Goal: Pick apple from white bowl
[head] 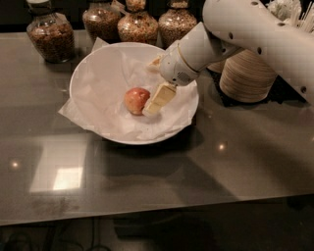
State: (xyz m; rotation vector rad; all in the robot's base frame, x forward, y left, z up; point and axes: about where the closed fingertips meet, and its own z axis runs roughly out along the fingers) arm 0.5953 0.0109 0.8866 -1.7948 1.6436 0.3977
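one tabletop (245, 162). one white bowl (81, 68) at its centre, lined with one sheet of crinkled paper (73, 112). one apple (136, 99) in the bowl. four glass jars of brown grains, ranged from 10 to 1 o'clock of the bowl: jar a (49, 34), jar b (103, 20), jar c (139, 24), jar d (176, 22). one stack of tan bowls (248, 73) partly hidden by the arm at 3 o'clock. one arm (255, 29) bearing one claw (158, 81), inside the rim at the bowl's 2 o'clock, with two fingers (159, 98) set apart, the lower at the apple's 3 o'clock. white utensils (289, 10) at 1 o'clock: number cannot be told.
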